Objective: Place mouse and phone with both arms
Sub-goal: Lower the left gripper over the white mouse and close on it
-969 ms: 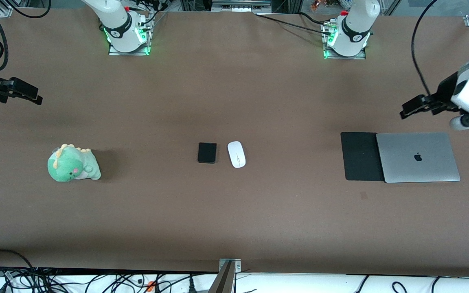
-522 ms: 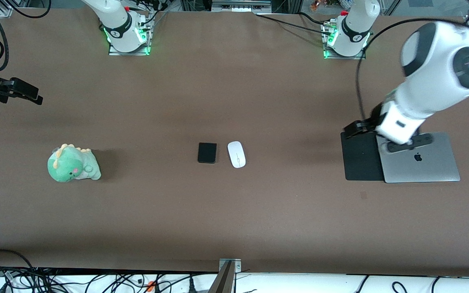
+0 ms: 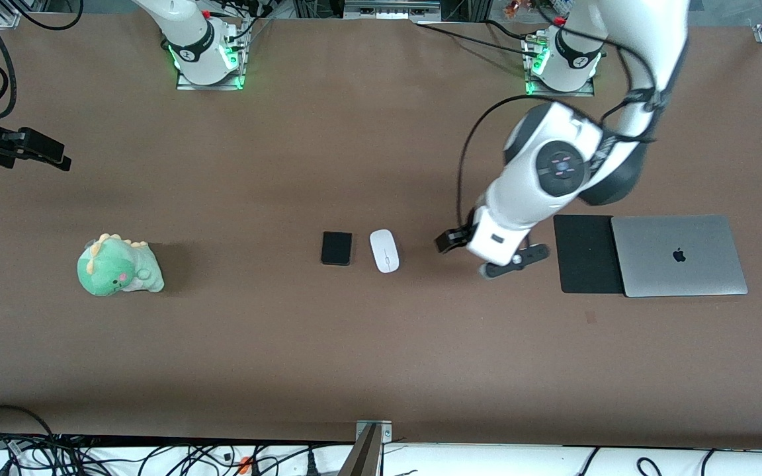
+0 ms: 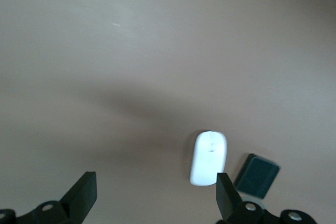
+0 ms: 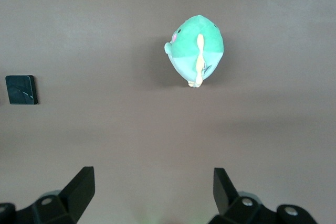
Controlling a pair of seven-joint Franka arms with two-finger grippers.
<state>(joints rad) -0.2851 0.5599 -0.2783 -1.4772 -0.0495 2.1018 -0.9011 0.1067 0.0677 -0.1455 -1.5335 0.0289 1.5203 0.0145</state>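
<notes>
The white mouse and the black phone lie side by side at the table's middle, the mouse toward the left arm's end. My left gripper is open and empty, high over bare table between the mouse and the black mat. Its wrist view shows the mouse and the phone just ahead of one finger, with the left gripper open wide. My right gripper hangs open and empty at the right arm's end of the table. In the right wrist view the right gripper is open and the phone shows at the edge.
A green plush dinosaur sits toward the right arm's end, also in the right wrist view. A closed grey laptop lies partly on a large black mat toward the left arm's end.
My left arm has swung from the table's end, over the laptop and mat, to just beside the mouse. The right arm has barely moved. Mouse and phone have not moved.
</notes>
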